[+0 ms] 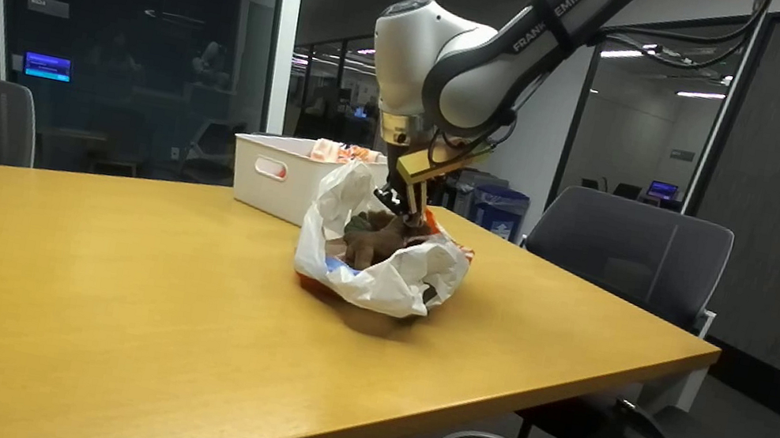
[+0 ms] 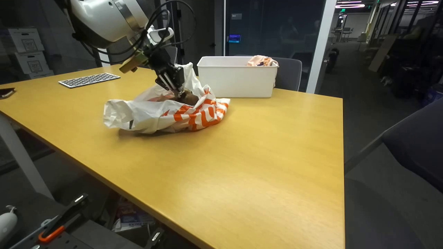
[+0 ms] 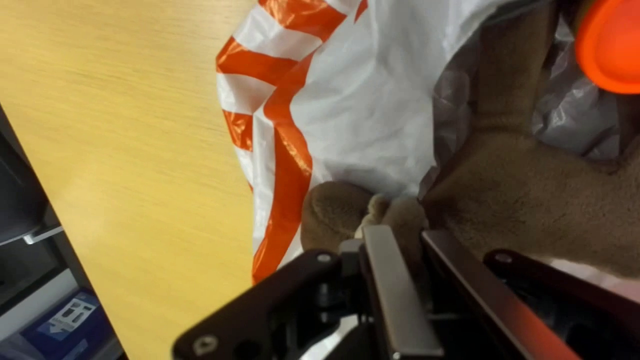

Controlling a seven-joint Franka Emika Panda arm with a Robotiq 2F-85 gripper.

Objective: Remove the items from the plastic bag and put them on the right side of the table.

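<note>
Nearest in wrist view: gripper (image 3: 404, 235), fingers set nearly together, fold of brown plush toy (image 3: 540, 200) pinched between 2 fingertips. Toy: inside mouth of white plastic bag (image 3: 370, 110) with orange stripes. Round orange item (image 3: 612, 47): in bag, near toy. Bag: on table (image 2: 242, 173). Behind bag in both exterior views: white bin (image 2: 238, 81), patterned cloth (image 2: 261, 61) at rim. Beyond bin: grey chair (image 2: 290, 72).

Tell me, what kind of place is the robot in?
Probably an office meeting room: there's a big table, chairs beside it and a keyboard on top.
</note>
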